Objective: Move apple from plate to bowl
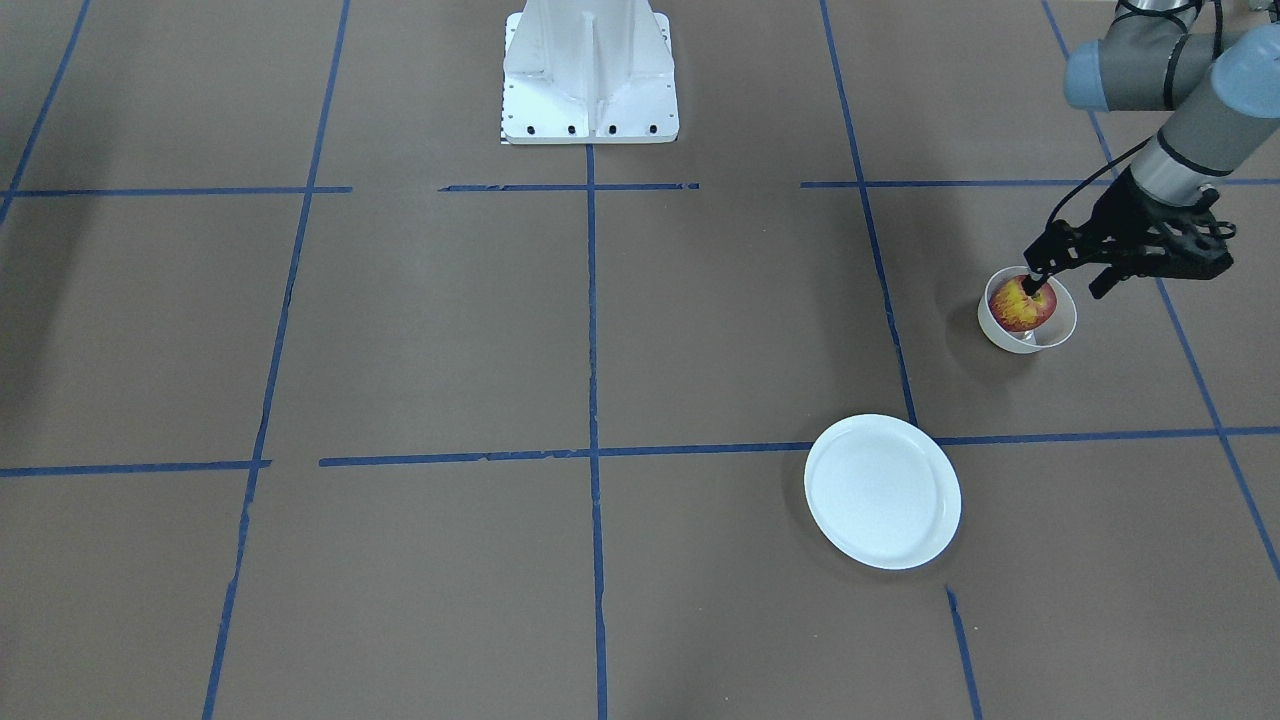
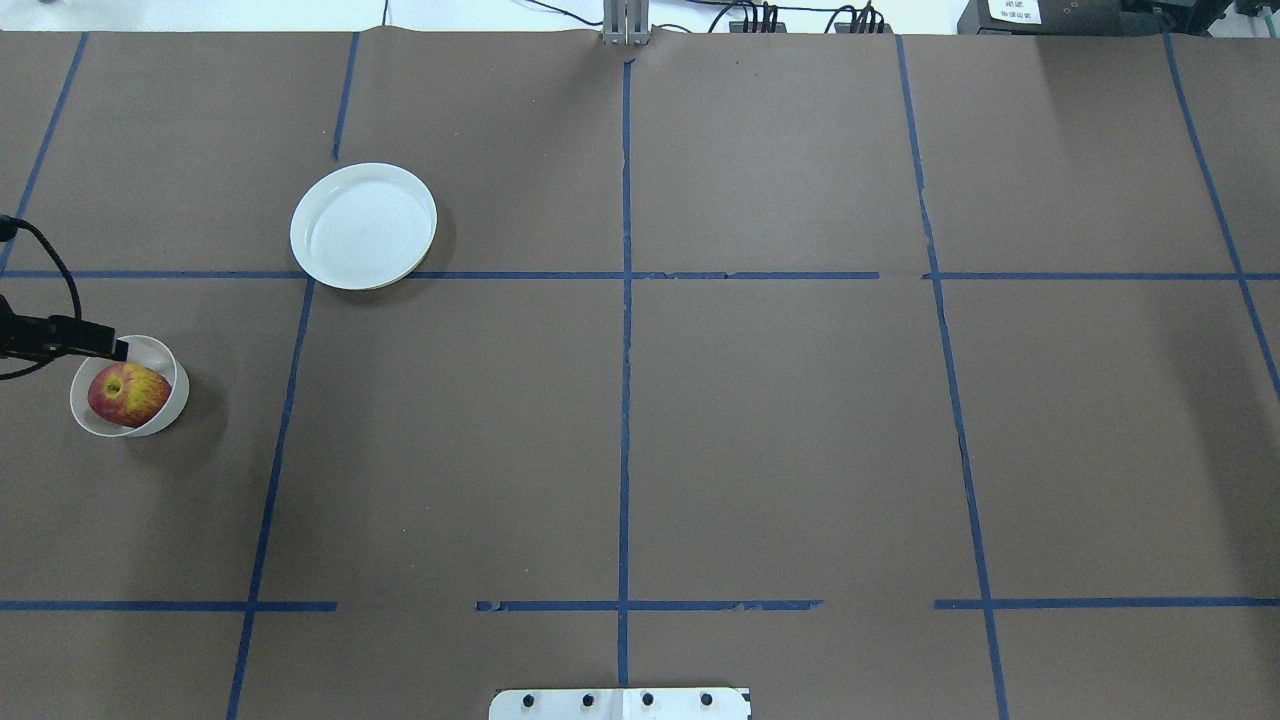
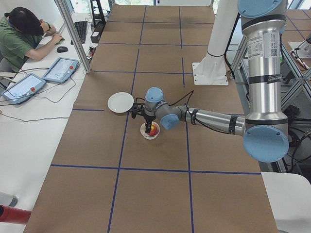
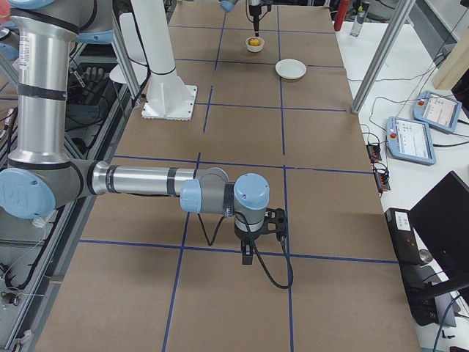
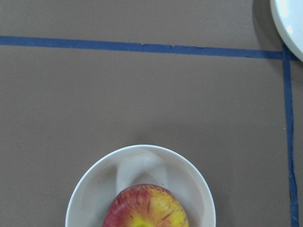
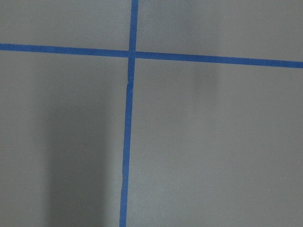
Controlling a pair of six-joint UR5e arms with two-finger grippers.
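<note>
Though in bowl (image 1: 1062, 334) — apple (image 1: 1017, 306) by pincer (image 1: 1065, 288)

The brown surface (image 2: 780, 430) was crossed by blue tape lines (image 2: 625, 400) in a grid. On it stood the plate (image 2: 363, 226), overlapping two lines, the bowl (image 2: 160, 352) well apart from it, and the robot's white base (image 1: 590, 75).

L arm stretched out, L gripper (image 1: 1065, 287) tilted down w/ jaws apart. R gripper (image 4: 248, 257) pointed straight down, jaw state unclear.
</note>
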